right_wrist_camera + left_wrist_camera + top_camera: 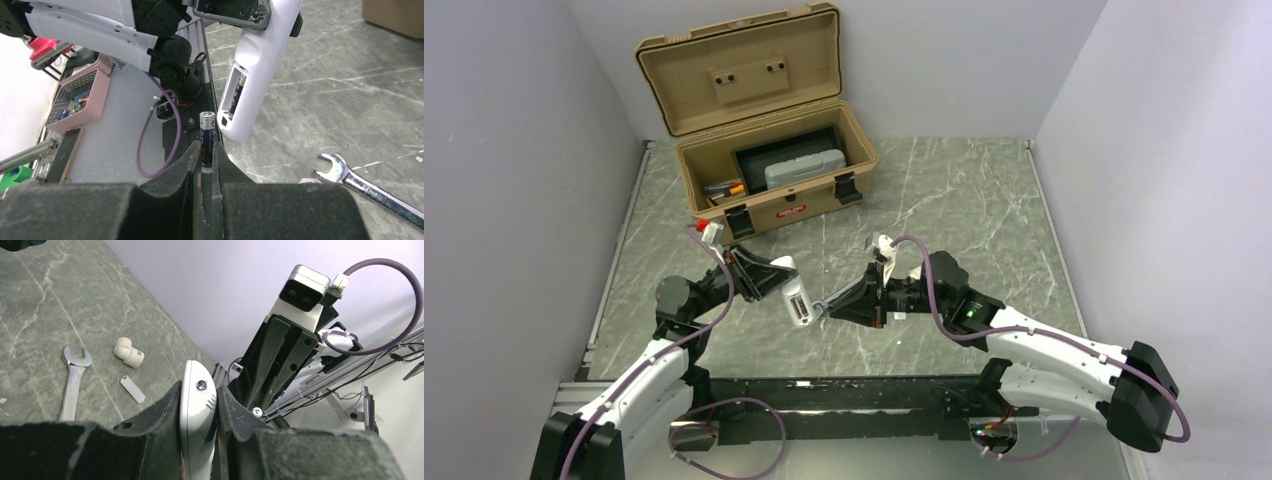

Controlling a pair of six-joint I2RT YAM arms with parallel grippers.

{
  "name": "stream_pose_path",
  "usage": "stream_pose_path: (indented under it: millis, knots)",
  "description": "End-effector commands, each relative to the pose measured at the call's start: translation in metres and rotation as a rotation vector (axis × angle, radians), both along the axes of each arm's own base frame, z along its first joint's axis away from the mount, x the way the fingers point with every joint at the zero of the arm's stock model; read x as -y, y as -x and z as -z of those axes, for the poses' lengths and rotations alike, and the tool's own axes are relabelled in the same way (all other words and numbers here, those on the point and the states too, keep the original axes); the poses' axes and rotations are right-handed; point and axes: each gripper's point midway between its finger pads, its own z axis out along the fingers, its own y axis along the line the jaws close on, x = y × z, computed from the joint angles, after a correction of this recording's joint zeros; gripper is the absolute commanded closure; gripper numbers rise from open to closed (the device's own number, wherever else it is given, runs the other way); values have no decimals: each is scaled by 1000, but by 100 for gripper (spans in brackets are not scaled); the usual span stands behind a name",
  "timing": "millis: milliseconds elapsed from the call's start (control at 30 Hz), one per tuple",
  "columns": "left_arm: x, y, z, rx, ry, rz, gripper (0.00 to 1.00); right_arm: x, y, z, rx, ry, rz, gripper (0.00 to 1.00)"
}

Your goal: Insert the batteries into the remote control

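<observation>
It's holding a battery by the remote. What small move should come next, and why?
Probably the right fingers should carry the battery left to the open compartment of the remote control: the left fingers hold it with that slot facing the battery, not yet touching.

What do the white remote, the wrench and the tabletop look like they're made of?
The remote control looks like glossy white plastic: smooth moulded curves with soft highlights. The wrench seems bare steel, silvery with bright reflections. The tabletop looks like grey-green veined stone, though it could be a printed laminate.
</observation>
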Motion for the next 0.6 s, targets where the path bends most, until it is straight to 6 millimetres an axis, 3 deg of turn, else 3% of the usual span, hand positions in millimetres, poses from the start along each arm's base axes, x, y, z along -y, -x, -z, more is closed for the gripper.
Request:
stream_pose_path:
  millis: [0,233,567]
  knots:
    - [0,4,-12,76,17,4,100,0,0,-13,41,-49,3,100]
    - [5,-4,0,-51,-38,30,100,4,-27,-5,45,11,182,100]
    - [6,-3,-1,-79,18,46,100,1,-34,-7,148,53,238,100]
